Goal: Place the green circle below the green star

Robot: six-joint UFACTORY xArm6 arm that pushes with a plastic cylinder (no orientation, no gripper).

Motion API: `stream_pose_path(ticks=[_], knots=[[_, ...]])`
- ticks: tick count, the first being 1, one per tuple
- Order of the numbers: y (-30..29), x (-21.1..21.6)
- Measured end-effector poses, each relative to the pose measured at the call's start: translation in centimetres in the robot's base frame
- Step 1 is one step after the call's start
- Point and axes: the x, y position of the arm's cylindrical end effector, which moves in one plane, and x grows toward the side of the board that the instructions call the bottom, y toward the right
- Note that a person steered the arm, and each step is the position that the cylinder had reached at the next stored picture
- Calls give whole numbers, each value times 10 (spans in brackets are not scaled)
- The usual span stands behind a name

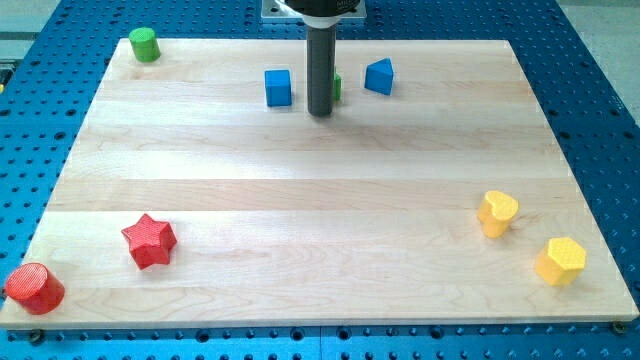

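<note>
The green circle (145,45), a short cylinder, stands at the board's top left corner. A green block (337,87), likely the green star, shows only as a sliver at the top centre, mostly hidden behind my rod. My tip (320,112) rests on the board just in front of that sliver, between the blue cube (278,87) on its left and the blue wedge-like block (379,76) on its right. The tip is far to the right of the green circle.
A red star (149,241) and a red cylinder (34,288) lie at the bottom left. A yellow heart (497,213) and a yellow hexagon (560,261) lie at the bottom right. The wooden board (320,220) sits on a blue perforated table.
</note>
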Motion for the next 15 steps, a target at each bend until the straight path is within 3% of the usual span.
stream_pose_path(ticks=[1,2,4,6,8,9,10,11,12,14,15], knots=[[-3,11],[-97,44],[-309,9],[-309,-24],[-306,-133],[-281,-147],[-218,-130],[-179,-84],[-188,-111],[-142,-15],[-130,-1]])
